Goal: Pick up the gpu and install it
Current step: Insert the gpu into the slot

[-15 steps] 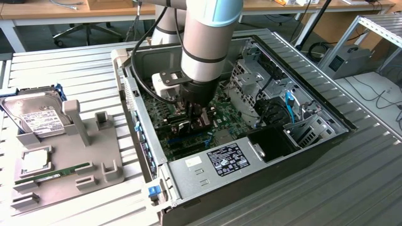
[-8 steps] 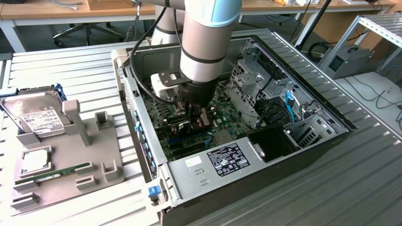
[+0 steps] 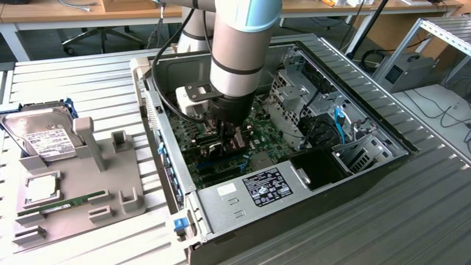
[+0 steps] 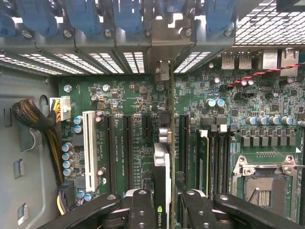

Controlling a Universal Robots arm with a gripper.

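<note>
Gripper [image 4: 164, 202] fingers [image 4: 143, 207] clamp the gpu [image 4: 162, 171] edge-on inside the open computer case [image 3: 353, 182], the card standing upright over the green motherboard [image 4: 138, 95] between its black expansion slots [image 4: 127, 148]. A green logo shows on the card's black edge. On the rack [image 3: 110, 182] outside lie a white-labelled hard drive [image 3: 44, 135] and a RAM stick [image 3: 63, 203].

Bright even light, soft shadows, sharp focus
</note>
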